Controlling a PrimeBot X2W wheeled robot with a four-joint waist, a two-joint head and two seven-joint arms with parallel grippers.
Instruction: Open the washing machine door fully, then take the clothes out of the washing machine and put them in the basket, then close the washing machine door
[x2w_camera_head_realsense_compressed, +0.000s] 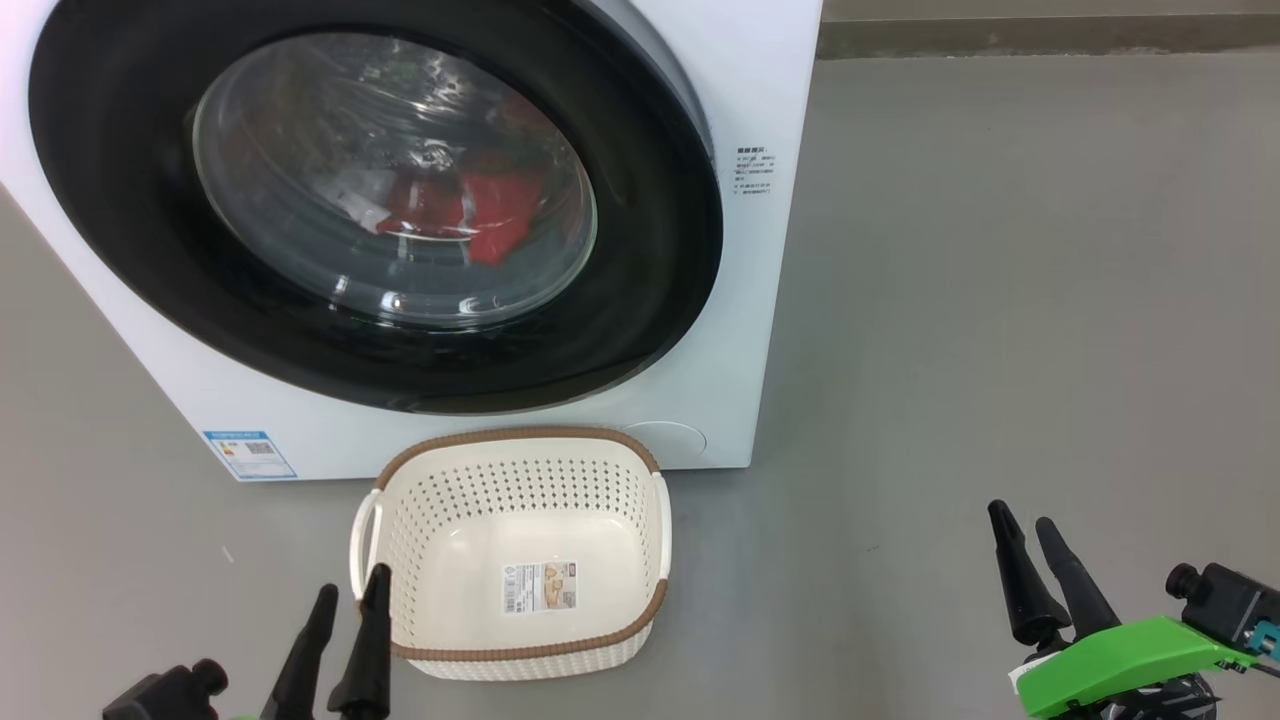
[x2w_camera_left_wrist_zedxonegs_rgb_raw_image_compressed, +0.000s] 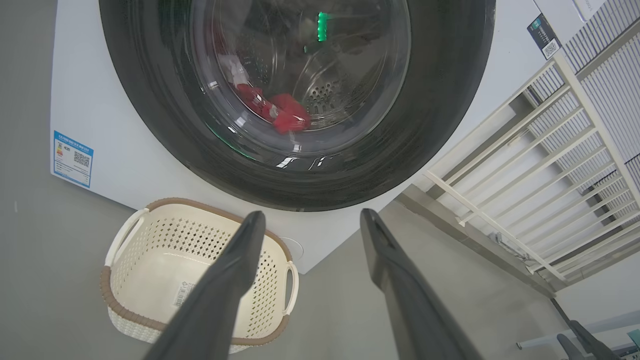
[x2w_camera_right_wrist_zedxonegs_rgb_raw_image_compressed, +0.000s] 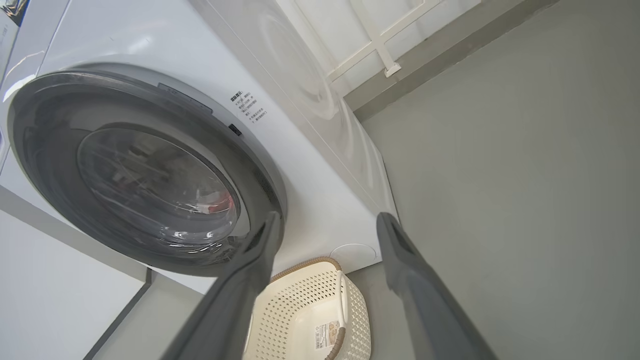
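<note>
The white washing machine (x2w_camera_head_realsense_compressed: 740, 330) stands ahead on the grey floor, its round black-ringed door (x2w_camera_head_realsense_compressed: 640, 300) closed or nearly so; a thin gap shows at its right edge in the right wrist view. Red and white clothes (x2w_camera_head_realsense_compressed: 460, 205) lie inside, seen through the glass. The cream basket (x2w_camera_head_realsense_compressed: 520, 500) with a brown rim sits in front of the machine, nothing in it but a paper label. My left gripper (x2w_camera_head_realsense_compressed: 350, 590) is open, low beside the basket's left handle. My right gripper (x2w_camera_head_realsense_compressed: 1022, 522) is open, off to the right over bare floor. The same door (x2w_camera_left_wrist_zedxonegs_rgb_raw_image_compressed: 440, 125), clothes (x2w_camera_left_wrist_zedxonegs_rgb_raw_image_compressed: 285, 115) and basket (x2w_camera_left_wrist_zedxonegs_rgb_raw_image_compressed: 150, 260) show in the left wrist view.
A white railing (x2w_camera_left_wrist_zedxonegs_rgb_raw_image_compressed: 540, 165) and a low grey kerb run to the machine's right. A blue label sticker (x2w_camera_head_realsense_compressed: 248, 453) is at the machine's lower left corner. Open grey floor stretches to the right of the machine and basket.
</note>
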